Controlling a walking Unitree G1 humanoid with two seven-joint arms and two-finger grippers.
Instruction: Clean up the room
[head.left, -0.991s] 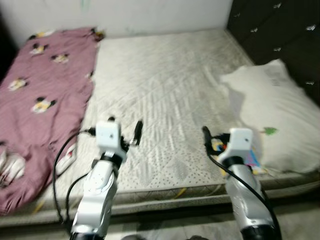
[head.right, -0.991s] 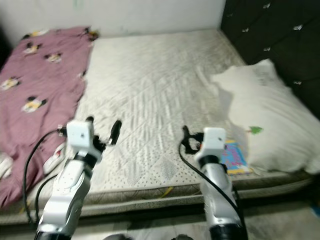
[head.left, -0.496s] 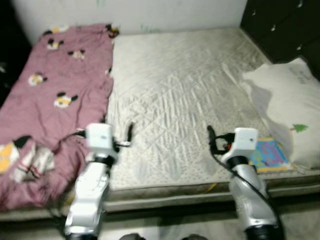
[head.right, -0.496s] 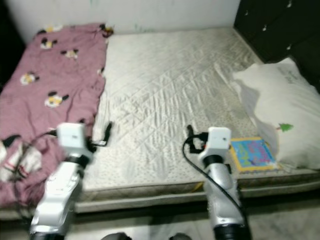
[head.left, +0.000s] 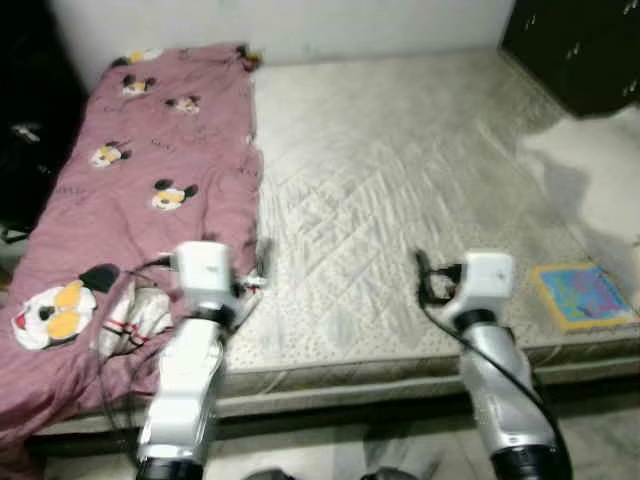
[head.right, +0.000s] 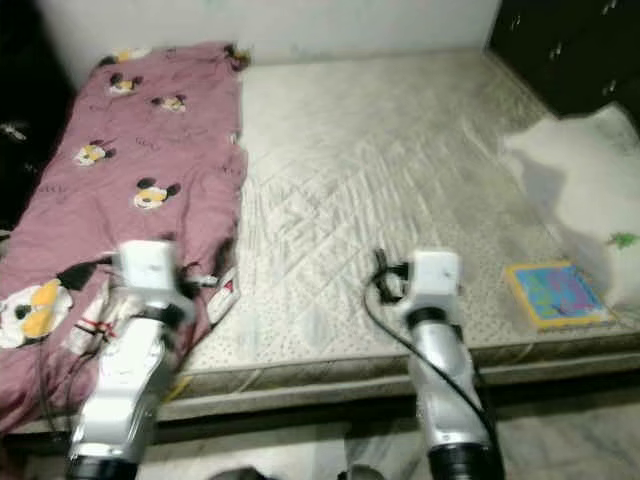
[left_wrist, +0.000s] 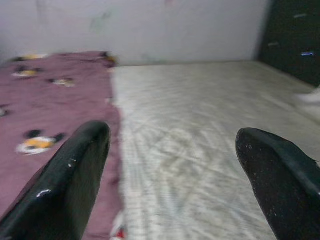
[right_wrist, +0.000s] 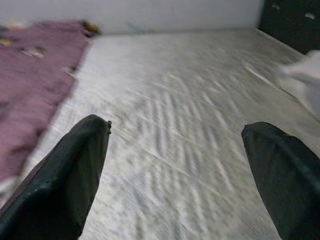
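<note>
Ahead, a bare quilted mattress (head.left: 400, 190) takes up most of the head views, with a white wall at 12 o'clock and a dark tufted headboard (head.left: 575, 45) at about 2 o'clock. A maroon blanket (head.left: 150, 190) printed with cartoon mice covers the strip of bed from 9 to 11 o'clock, and its bunched near end spills over the mattress edge at 8 o'clock. A white pillow (head.right: 590, 190) lies at 3 o'clock, and just in front of it, at 4 o'clock near the bed's front edge, sits a colourful picture book (head.left: 583, 296).

The wrist views show what the head views cannot: each pincer's two black fingers stand wide apart with nothing between them. From the left wrist view the blanket's edge runs past one finger (left_wrist: 70, 175), with mattress beyond. From the right wrist view there is blurred mattress, blanket at the far side and a sliver of pillow near the other finger (right_wrist: 285, 170).

The left gripper (left_wrist: 172, 170) hovers released over the front edge of the bed, with the blanket's crumpled end just at its 9 o'clock. The right gripper (right_wrist: 175, 170), also released, hangs above bare mattress, with the book well apart at its 3 o'clock.
</note>
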